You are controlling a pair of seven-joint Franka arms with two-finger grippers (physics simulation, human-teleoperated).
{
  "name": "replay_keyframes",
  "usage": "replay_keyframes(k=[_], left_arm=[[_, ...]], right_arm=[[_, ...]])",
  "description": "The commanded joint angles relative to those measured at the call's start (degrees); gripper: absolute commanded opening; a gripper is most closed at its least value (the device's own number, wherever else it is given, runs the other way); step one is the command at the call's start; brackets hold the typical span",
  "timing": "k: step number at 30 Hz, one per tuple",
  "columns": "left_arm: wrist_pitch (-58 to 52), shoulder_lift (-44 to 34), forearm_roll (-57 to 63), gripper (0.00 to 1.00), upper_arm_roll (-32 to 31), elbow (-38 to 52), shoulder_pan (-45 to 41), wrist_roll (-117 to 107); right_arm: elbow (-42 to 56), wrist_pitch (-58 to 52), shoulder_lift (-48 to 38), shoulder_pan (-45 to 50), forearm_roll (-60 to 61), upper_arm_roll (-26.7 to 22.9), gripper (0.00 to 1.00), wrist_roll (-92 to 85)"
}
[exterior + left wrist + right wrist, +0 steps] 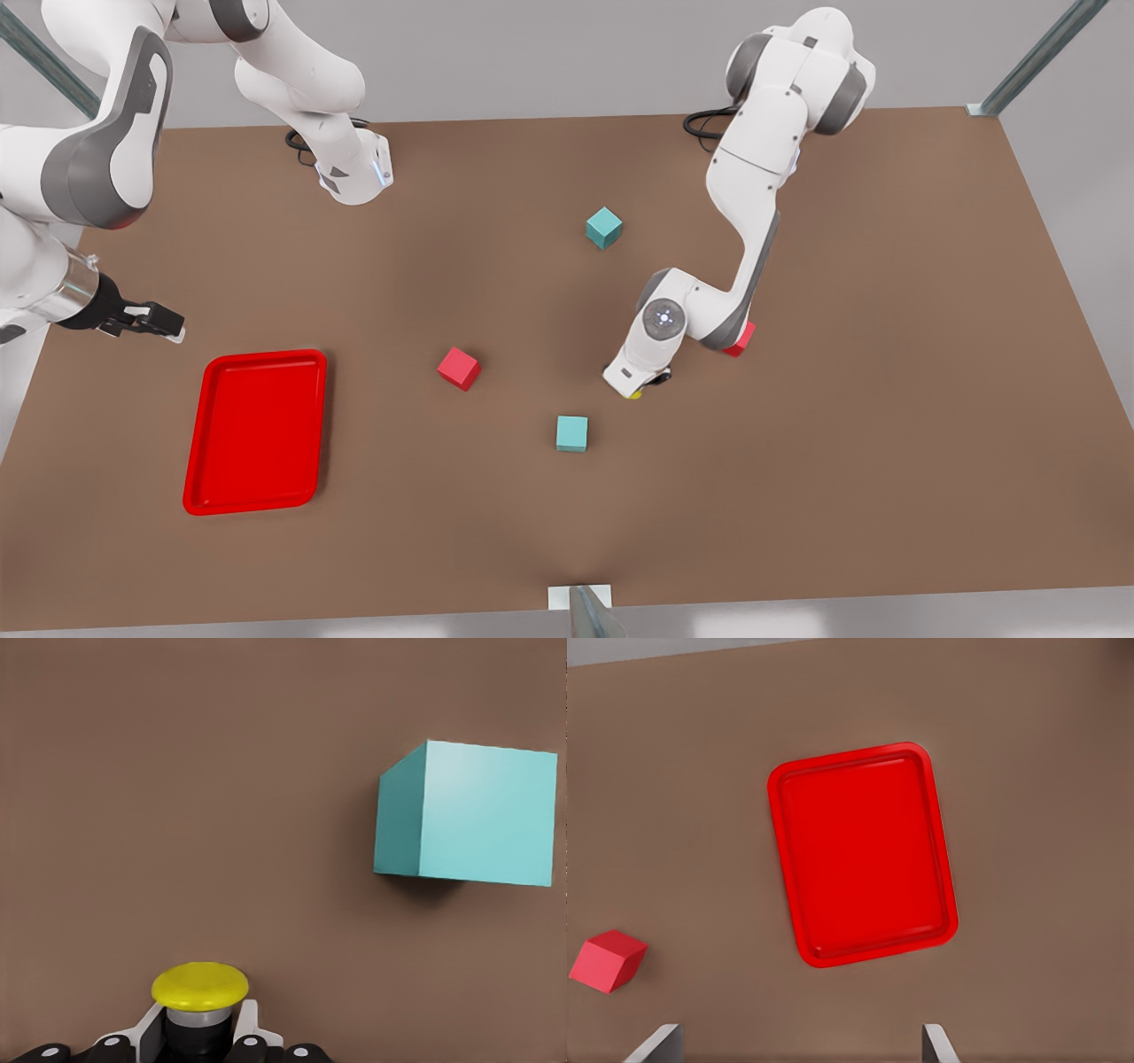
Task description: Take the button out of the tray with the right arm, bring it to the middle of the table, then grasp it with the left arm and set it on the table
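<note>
The left pincer (640,387), low at centre-right of the front view, is gripping the button (199,1003) by its dark boxy body; light and rigid, its slick cap is best avoided. The right pincer (152,321), at the left edge above the tray (257,431), is hanging open over the surface (886,399).

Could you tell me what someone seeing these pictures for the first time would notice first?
Probably the red tray, lying bare on the brown table at the front view's left, with the right gripper hovering open beside its far end. Next, the left gripper, low near the table's middle, its jaws around the yellow-capped button. Red and teal cubes lie scattered around it.
</note>
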Motion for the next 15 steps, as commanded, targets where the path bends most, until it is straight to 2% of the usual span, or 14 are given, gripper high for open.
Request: replay_keyframes(k=[1,3,5,6,9,11,15], left_arm=[[-11.34,-1.01,-0.54,0.45,1.23,2.31,0.06,-0.06],[-24.28,-1.36,1.39,0.45,4.48,9.87,-1.08,-11.29],[-29.82,-1.36,6.13,0.45,7.21,15.50,-1.70,-33.00],[-35.18,-1.36,15.80,0.45,7.21,15.86,-2.93,-45.13],[-44.14,-1.27,31.88,0.45,7.30,15.86,-4.33,-72.02],[-49.33,-1.27,37.60,0.45,7.30,15.86,-5.91,-79.33],[-51.00,-0.04,50.08,0.45,7.30,15.68,-6.27,-113.08]], right_arm=[[0.03,-0.02,-0.03,-0.04,0.02,-0.01,1.00,-0.89],[0.03,-0.02,-0.03,-0.04,0.02,-0.01,1.00,-0.98],[0.03,-0.02,-0.03,0.05,0.02,-0.01,1.00,-0.98],[0.03,-0.02,-0.03,0.05,0.02,-0.01,1.00,-0.98],[0.03,-0.02,-0.03,0.05,0.02,-0.01,1.00,-0.89],[0.03,-0.02,-0.03,0.14,0.02,-0.01,1.00,-0.89],[0.03,-0.02,-0.03,0.14,0.02,-0.01,1.00,-0.89]])
